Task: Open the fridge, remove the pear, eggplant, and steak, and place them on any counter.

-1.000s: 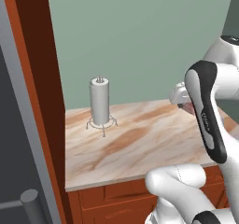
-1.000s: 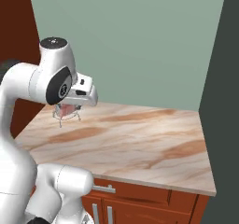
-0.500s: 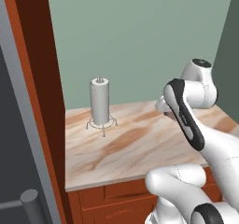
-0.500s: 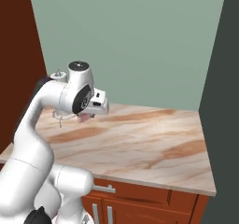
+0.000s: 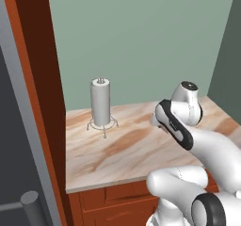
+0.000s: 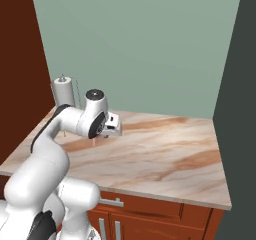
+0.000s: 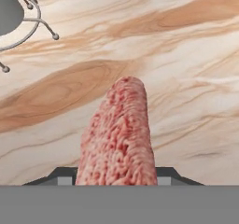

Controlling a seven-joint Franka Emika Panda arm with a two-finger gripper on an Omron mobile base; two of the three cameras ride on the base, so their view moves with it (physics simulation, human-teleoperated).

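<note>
Steak (image 7: pixel 119 136) pinched between the jaws, rising from bottom centre of the hand view, above the table (image 7: pixel 186 64). Gripper (image 6: pixel 112 126) at centre left of the right base view, low over the marble top. Paper towel holder (image 5: pixel 100 102) upright at centre left of the left base view, near the brown panel (image 5: pixel 40 79). Fridge door (image 5: pixel 14 140) along the left edge.

1. The counter (image 5: pixel 127 149) is a beige marble-look top with brown veining, over reddish-brown cabinet fronts.
2. A grey paper-towel roll on a wire stand (image 5: pixel 100 102) stands on it, toward ten o'clock in the left base view.
</note>
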